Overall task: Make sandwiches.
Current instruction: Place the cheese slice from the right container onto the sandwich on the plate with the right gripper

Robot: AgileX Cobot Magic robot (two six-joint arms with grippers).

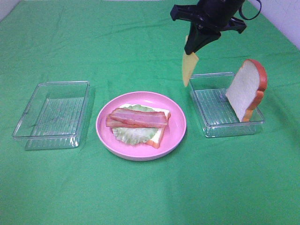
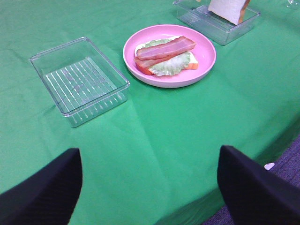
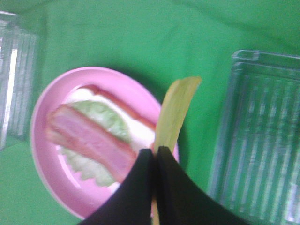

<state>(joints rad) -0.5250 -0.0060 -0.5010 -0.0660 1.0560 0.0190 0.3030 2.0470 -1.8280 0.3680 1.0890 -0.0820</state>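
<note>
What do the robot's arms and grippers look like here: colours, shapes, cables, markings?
Both grippers are plain matte black, no markings visible. The right gripper has a wide bracketed body narrowing into two slim tapered fingers; a thin black cable loops beside its wrist. Of the left gripper only two broad, round-cornered black fingers show. The arm links are out of frame.

Lettuce [image 1: 133, 135] and bacon [image 1: 137, 118] hide most of the bottom bread slice [image 1: 158, 135].
</note>
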